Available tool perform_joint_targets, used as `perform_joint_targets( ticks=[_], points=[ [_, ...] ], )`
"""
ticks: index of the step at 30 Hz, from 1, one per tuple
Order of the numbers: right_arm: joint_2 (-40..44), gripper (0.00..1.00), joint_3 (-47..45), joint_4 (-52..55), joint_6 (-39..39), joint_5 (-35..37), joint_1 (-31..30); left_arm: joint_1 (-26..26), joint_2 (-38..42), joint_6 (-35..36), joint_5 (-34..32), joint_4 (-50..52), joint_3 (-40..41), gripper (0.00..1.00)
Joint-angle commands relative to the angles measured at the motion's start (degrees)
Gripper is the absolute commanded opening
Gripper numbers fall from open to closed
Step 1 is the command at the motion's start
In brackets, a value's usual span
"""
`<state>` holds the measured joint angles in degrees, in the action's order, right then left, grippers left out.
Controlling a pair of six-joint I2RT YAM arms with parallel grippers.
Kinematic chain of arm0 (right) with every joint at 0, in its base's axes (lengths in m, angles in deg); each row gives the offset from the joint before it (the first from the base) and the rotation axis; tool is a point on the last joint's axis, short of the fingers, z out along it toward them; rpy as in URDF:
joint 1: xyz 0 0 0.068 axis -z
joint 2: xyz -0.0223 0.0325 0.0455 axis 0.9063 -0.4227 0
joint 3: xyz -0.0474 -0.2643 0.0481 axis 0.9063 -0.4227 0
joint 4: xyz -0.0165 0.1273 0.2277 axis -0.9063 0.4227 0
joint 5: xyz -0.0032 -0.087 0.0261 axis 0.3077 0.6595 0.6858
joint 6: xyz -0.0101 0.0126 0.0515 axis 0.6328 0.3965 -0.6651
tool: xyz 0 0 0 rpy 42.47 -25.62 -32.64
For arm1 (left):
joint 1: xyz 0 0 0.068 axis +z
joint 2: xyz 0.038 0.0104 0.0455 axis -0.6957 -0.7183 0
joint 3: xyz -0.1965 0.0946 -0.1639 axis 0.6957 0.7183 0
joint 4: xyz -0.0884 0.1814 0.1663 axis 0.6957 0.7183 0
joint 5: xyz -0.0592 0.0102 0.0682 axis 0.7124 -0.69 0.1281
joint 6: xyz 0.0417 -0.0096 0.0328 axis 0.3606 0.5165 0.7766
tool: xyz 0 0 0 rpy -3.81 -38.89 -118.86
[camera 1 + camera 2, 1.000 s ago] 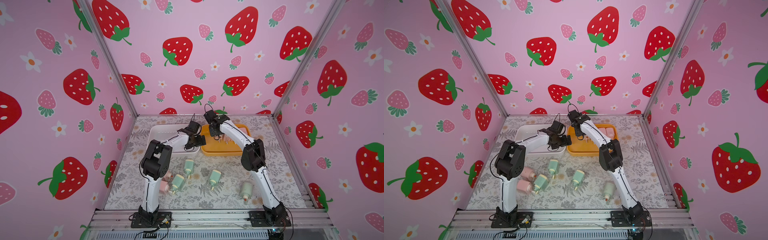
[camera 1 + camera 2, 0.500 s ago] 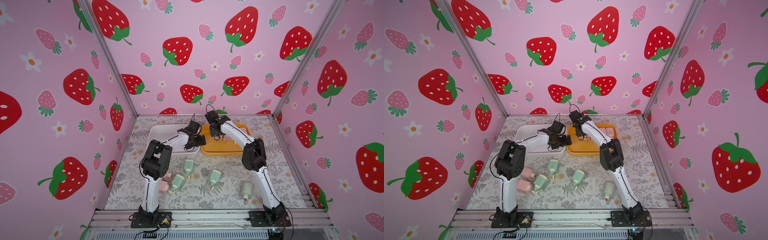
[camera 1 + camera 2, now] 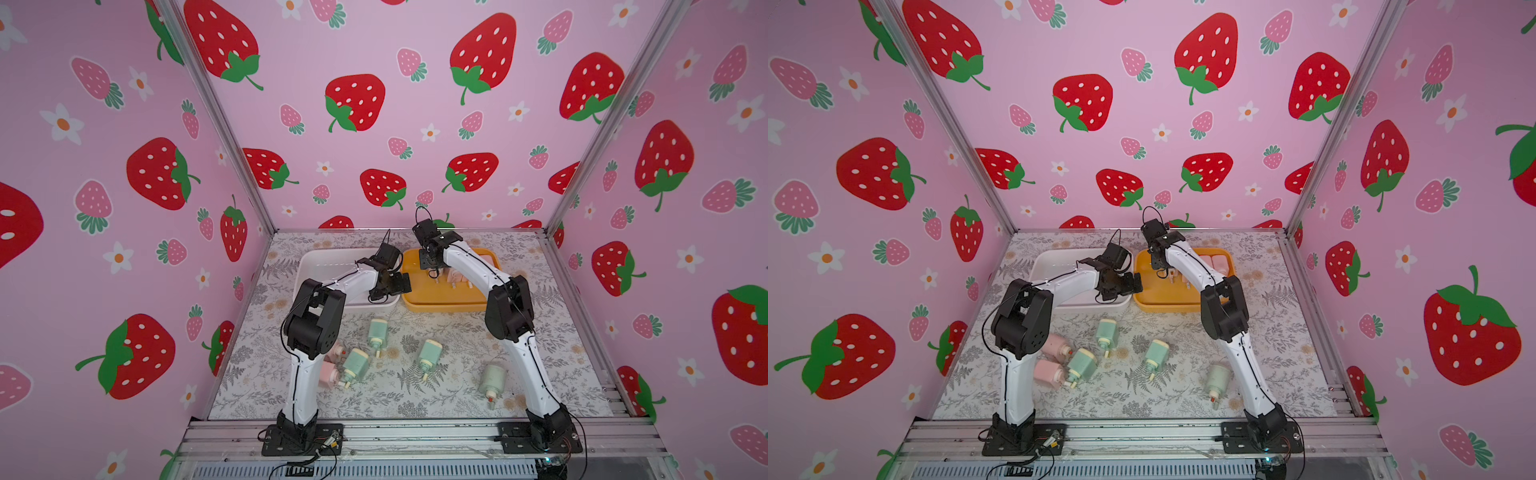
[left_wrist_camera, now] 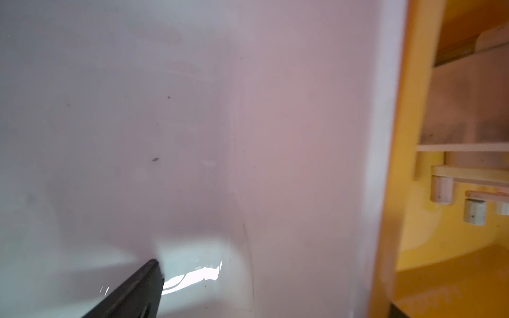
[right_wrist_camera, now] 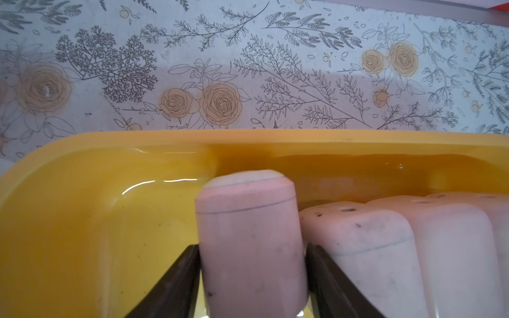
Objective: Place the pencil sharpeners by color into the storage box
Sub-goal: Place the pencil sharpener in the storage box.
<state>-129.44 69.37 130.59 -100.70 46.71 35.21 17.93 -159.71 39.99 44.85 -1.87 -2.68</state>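
Note:
My right gripper [image 5: 252, 261] reaches into the yellow storage box [image 3: 449, 305] and is shut on a pale pink pencil sharpener [image 5: 248, 234], a black finger pressed to each side. Other pink sharpeners [image 5: 366, 247] lie packed right beside it in the box. My left gripper [image 3: 390, 286] hangs open over the right end of the white storage box [image 3: 324, 259], with one finger [image 4: 137, 289] showing in the left wrist view and nothing held. Several mint green sharpeners [image 3: 377, 332] [image 3: 430, 353] lie loose on the floral mat. Two pink ones [image 3: 1054, 345] [image 3: 1047, 372] lie beside the left arm.
The two boxes stand side by side at the back of the floral mat [image 3: 457, 399]. Strawberry-print walls close in the back and both sides. An aluminium rail [image 3: 415, 432] carrying both arm bases runs along the front edge.
The right wrist has edged slightly to the right over the yellow box. The left arm and the loose sharpeners have not moved.

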Motion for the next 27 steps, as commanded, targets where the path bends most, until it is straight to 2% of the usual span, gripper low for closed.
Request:
perform_joint_targets(
  ticks=[1, 3, 9, 27],
  points=[
    [-0.7, 0.50, -0.7, -1.8, 0.4, -0.7, 0.1, 0.1, -0.8, 1.0, -0.9, 2.1, -2.2, 1.00],
    [-0.1, 0.46, -0.8, -1.5, 0.7, -0.7, 0.2, 0.0, -0.9, 1.0, -1.0, 2.2, -2.3, 1.00],
    [3.4, 0.43, -3.0, -0.7, 1.1, 0.6, 0.0, 0.1, -1.3, 0.9, -0.7, 2.4, -3.0, 1.00],
    [5.8, 0.45, -6.0, 3.7, 0.2, 7.2, -2.2, 0.1, -1.3, 1.2, -0.5, 2.3, -2.9, 1.00]
  ],
)
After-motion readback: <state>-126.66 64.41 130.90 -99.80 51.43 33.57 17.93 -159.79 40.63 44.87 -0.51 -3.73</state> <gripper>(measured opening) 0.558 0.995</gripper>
